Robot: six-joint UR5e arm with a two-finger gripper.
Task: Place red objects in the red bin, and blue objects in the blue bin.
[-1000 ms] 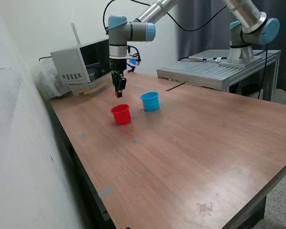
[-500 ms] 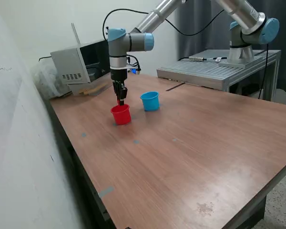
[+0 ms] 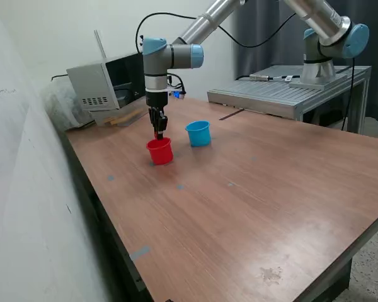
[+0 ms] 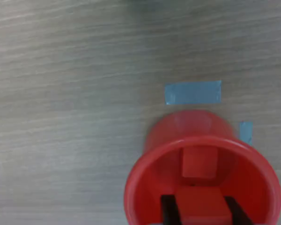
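1. Two red cubes are seen in the wrist view: one red cube (image 4: 199, 162) lies on the floor of the red cup (image 4: 150, 187), and a second red cube (image 4: 200, 205) is clamped between the dark fingers (image 4: 167, 209) of the gripper (image 4: 200, 211), inside the cup's rim.
2. The gripper is closed onto that second cube (the fingers press against its two opposite sides).
3. In the exterior view, the gripper (image 3: 159, 133) is pointed straight down, its tip at the mouth of the red cup (image 3: 160, 151).
4. The light blue cup (image 3: 198, 133) is stood upright on the tabletop (image 3: 252, 195), just beside the red cup, toward the exterior view's right; the two cups are apart.
5. Two pieces of blue tape are stuck to the tabletop beside the red cup: a larger strip (image 4: 193, 92) and a small scrap (image 4: 245, 131).
6. No blue cubes can be made out in either view.
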